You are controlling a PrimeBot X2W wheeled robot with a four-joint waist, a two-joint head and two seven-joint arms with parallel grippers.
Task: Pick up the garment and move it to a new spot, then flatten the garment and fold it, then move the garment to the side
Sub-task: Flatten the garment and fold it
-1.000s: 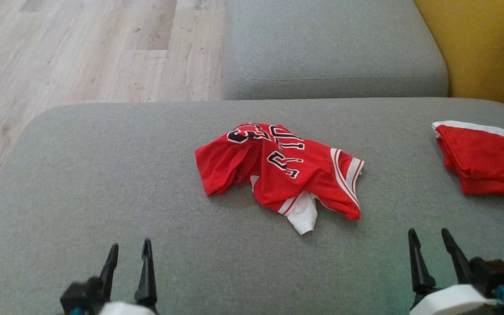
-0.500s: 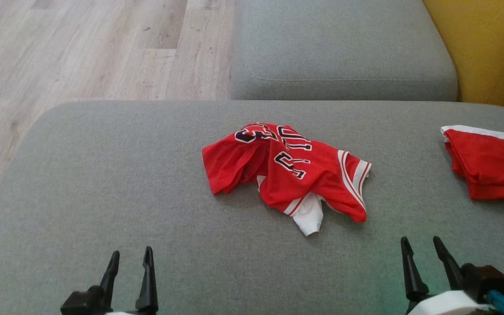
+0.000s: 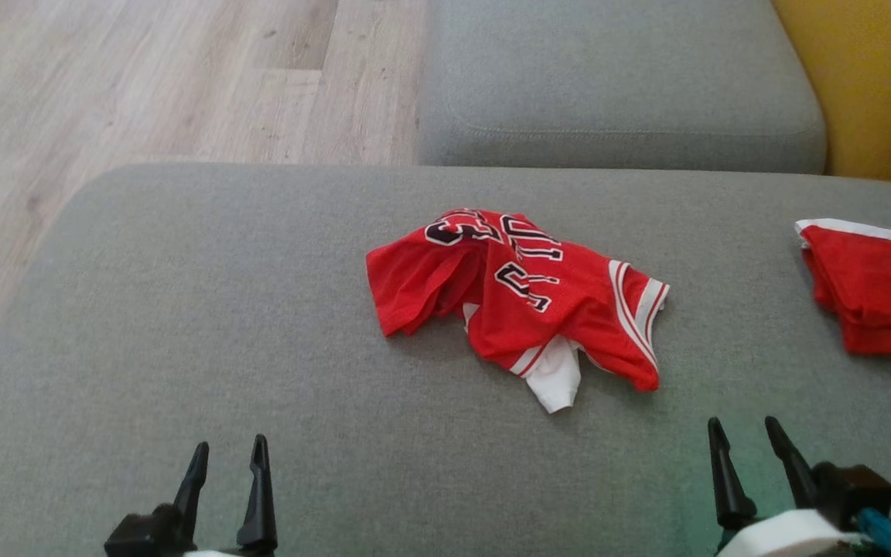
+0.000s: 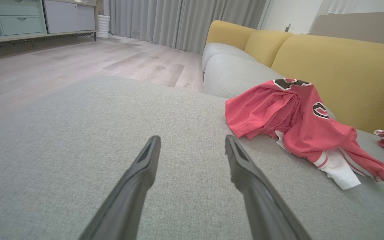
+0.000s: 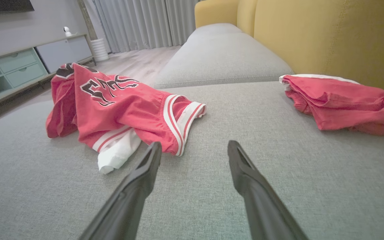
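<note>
Presently, crumpled red mesh jersey is listed ungrasped, left gripper and right gripper held wide, empty; bunched layers may be pinched together, hindering flattening.

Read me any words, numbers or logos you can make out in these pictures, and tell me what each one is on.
"3", possibly: one of the black numerals at the far edge of the crumpled red jersey; folds hide the rest.
The black letters across the jersey's middle: broken by creases, no word reads.
The folded red garment: no text shows.
The grey couch: none.
</note>
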